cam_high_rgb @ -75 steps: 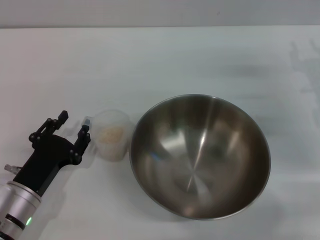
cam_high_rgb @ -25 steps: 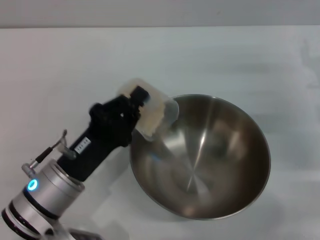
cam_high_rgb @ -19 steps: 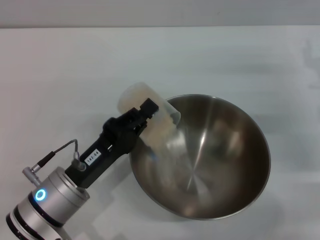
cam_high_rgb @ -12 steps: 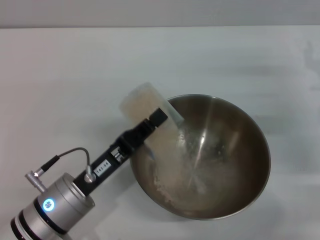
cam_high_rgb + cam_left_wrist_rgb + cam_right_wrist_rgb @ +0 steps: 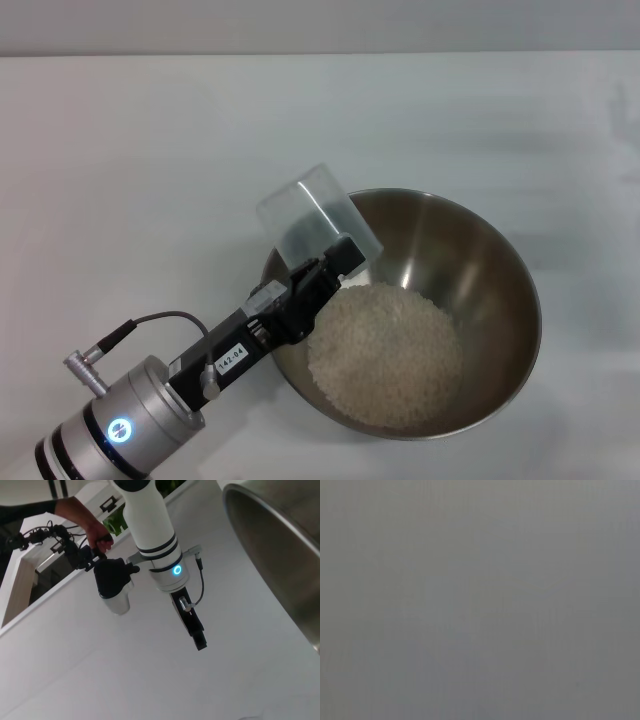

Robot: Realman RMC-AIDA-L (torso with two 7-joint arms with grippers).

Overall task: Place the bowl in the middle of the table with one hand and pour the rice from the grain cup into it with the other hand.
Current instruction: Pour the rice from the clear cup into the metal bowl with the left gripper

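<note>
On the left, the robot's left arm reaches up from the near left corner of the white table [image 5: 120, 150], and its left gripper [image 5: 335, 270] pinches a clear plastic cup [image 5: 318, 222] between its fingers. The cup is tipped far over, its bottom pointing up and away to the far left, its mouth resting over the left rim of the bowl [image 5: 500, 260]. Half a second ago the cup was clouded with grains and only a thin scatter lay in the bowl; now the cup looks see-through and empty. Moving right, the big steel bowl sits near the middle of the table, slightly right and near of centre, in the same spot as three seconds ago. Inside it, a broad pale heap of rice [image 5: 385, 352] fills the lower part of the bowl. No rice is visible on the table around it. The pour therefore looks finished, and what seems left is to tip the cup upright and set it down. The right arm appears in no head view picture, and its wrist camera shows only flat grey, so its fingers are not in view.
</note>
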